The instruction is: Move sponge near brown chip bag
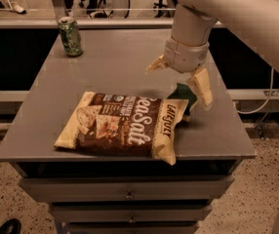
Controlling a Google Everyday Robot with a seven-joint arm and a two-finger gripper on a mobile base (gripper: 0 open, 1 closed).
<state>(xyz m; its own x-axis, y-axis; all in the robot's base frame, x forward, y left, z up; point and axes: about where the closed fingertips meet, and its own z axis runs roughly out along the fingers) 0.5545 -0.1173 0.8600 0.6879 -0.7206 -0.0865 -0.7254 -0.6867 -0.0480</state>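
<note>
Grey tabletop (111, 57) w/ wrist (187, 52) near-vertical, pincer (178, 83) splayed apart over sponge (184, 95).

The smooth, matt grey counter (105, 67) carries a glossy, crinkled brown chip bag (125, 126), a rough-topped dark green sponge (182, 94) and a shiny green metal can (70, 36). Just above the sponge hangs the smooth cream plastic gripper (177, 87), fingers spread.

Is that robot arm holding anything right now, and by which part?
Nothing, it seems. The end effector hangs open, fingers spread wide; the sponge lies on the table by the corner of the brown chip bag, beside one finger.
</note>
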